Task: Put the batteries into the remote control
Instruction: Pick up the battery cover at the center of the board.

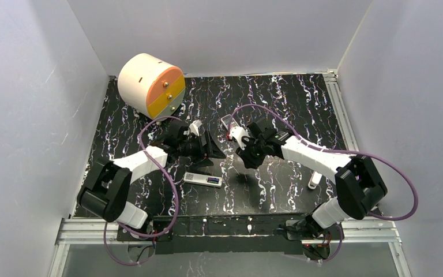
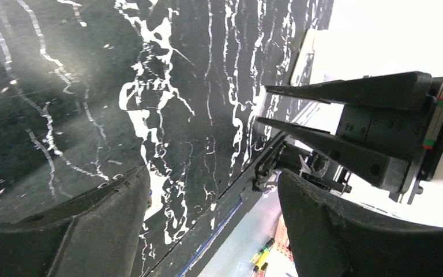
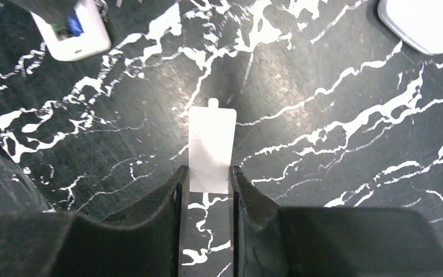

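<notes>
batteries (image 1: 210, 181) show only as tiny coloured specks in the open bay of a slim white remote control (image 1: 202, 180). it lies flat on the black, white-veined marble-pattern worktop (image 1: 277, 98), between the two arms and nearer the front edge than either hand. the specks are too small to count.

the left hand (image 2: 210, 179) hangs over bare worktop with its fingers spread wide and nothing between them, released. it faces the right hand (image 3: 207, 176), near it at the middle of the worktop but apart from it.

the right hand is clenched on a thin, flat white plastic cover with a small tab (image 3: 210, 144). its two black fingertips pinch the cover's near end from both sides, and the tab end points away from the wrist.

in the right wrist view a white casing end with a blue part inside (image 3: 72, 29) lies at the upper left. a rounded white piece (image 3: 424, 23) lies at the upper right. both are apart from the cover.

a white drum with an orange and yellow face (image 1: 150, 83) stands at the far left corner.
</notes>
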{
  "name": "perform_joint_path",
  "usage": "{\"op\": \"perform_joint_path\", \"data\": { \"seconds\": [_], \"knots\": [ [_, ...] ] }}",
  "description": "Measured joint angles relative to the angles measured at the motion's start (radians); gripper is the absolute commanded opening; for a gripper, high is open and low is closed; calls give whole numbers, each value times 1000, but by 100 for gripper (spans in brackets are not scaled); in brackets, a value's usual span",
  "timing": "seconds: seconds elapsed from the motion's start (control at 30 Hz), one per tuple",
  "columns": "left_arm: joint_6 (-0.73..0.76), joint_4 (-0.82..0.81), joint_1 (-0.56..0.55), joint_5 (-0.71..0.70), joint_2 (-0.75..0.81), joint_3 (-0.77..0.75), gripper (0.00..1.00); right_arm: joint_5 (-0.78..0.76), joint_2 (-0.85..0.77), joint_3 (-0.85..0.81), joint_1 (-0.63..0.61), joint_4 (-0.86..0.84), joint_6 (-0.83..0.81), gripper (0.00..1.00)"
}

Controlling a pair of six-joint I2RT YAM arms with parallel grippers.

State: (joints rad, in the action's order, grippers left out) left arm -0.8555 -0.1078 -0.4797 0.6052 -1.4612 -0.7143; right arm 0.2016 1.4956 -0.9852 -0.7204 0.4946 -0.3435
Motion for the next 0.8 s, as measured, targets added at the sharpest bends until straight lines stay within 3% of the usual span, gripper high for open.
{"op": "perform_joint_path", "data": {
  "seconds": [0.4,0.8],
  "knots": [
    [-82,-118,-27,115,-105,-9,64,90,-32,0,-66,-56,7,27],
    [-145,-201,-47,158,-131,-9,33,115,-29,0,-99,-79,15,26]
  ]
}}
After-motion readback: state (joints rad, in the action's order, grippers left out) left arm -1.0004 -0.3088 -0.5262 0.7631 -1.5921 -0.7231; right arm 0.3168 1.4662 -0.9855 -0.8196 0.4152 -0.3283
